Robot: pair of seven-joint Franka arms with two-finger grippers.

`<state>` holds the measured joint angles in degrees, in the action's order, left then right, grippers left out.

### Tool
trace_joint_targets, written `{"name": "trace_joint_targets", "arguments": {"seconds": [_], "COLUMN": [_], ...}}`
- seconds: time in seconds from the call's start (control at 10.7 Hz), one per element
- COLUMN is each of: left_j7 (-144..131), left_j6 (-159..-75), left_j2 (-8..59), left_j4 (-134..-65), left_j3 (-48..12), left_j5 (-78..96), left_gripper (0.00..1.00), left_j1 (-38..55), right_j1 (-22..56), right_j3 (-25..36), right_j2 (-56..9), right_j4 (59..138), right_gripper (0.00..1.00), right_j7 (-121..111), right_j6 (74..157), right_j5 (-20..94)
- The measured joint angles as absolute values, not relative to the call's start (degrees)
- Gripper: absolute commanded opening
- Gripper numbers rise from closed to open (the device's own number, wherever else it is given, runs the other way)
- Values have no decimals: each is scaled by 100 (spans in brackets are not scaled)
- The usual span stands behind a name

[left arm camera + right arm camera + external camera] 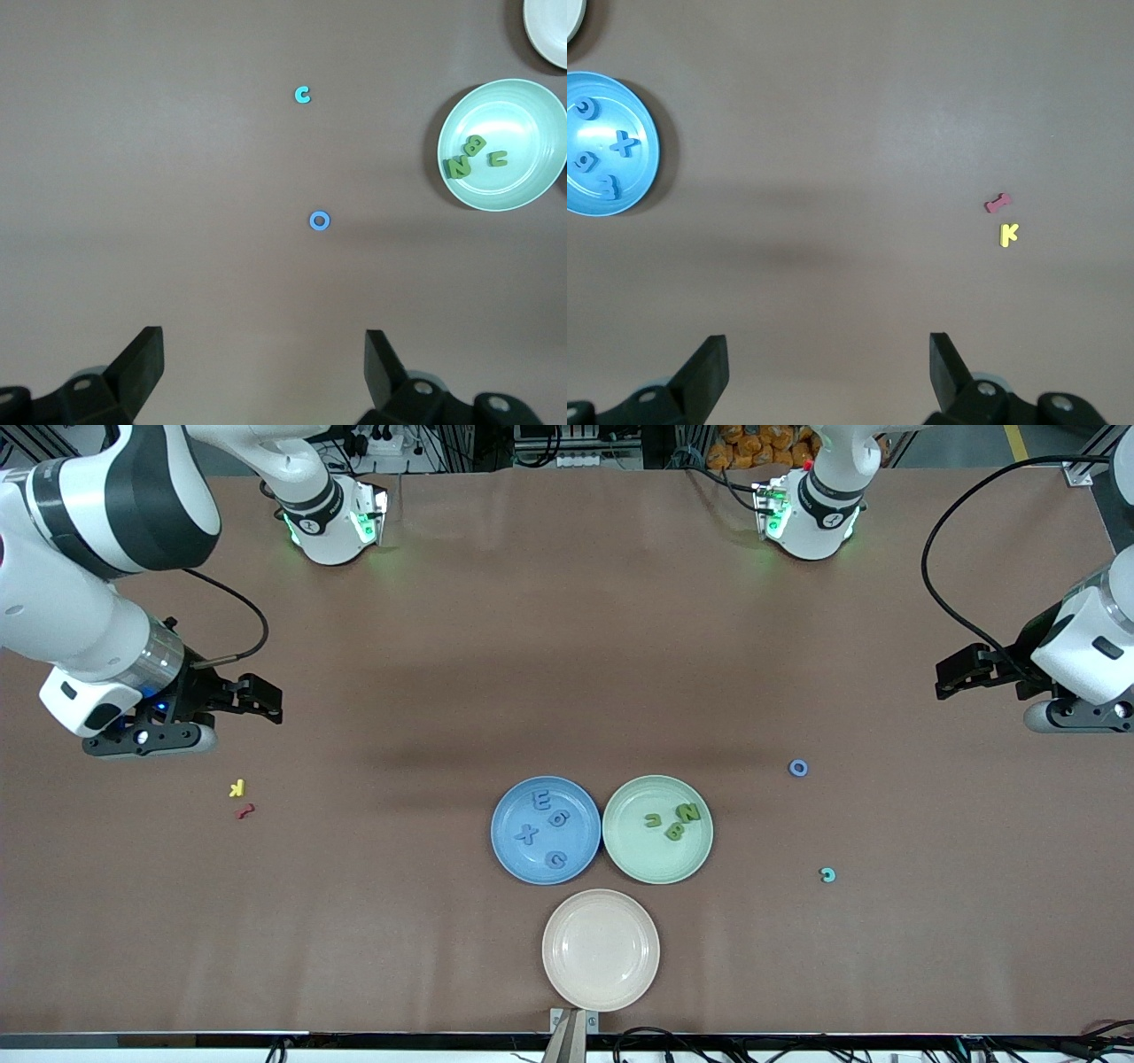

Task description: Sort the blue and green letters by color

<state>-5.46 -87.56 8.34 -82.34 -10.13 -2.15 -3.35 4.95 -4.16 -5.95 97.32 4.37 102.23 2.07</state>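
Observation:
Several blue letters (541, 801) lie in the blue plate (499, 831), which also shows in the right wrist view (631, 181). Three olive green letters (688, 812) lie in the green plate (638, 852), also in the left wrist view (460, 166). A blue O (798, 768) lies loose on the table toward the left arm's end, also in the left wrist view (320, 220). My left gripper (944, 680) is open and empty above the table near that end (263, 341). My right gripper (263, 698) is open and empty at the right arm's end (828, 345).
A teal C (827, 875) lies nearer the front camera than the blue O. A yellow K (236, 788) and a red squiggle (245, 811) lie near the right gripper. A beige plate (601, 950) with nothing in it sits nearest the front camera.

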Motion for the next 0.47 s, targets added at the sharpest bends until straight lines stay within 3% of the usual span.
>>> {"name": "trace_joint_targets", "arguments": {"seconds": [0.47], "left_j7": [-546], "left_j6": [-8796], "left_j2": [854], "left_j4": [-8234], "left_j3": [-1010], "left_j5": [-215], "left_gripper": [100], "left_j1": [-407], "right_j1": [459], "right_j3": [-392], "right_j2": [-591], "right_j4": [9725], "right_gripper": [100], "right_j7": [194], "right_j6": [10215], "right_j5": [205]}}
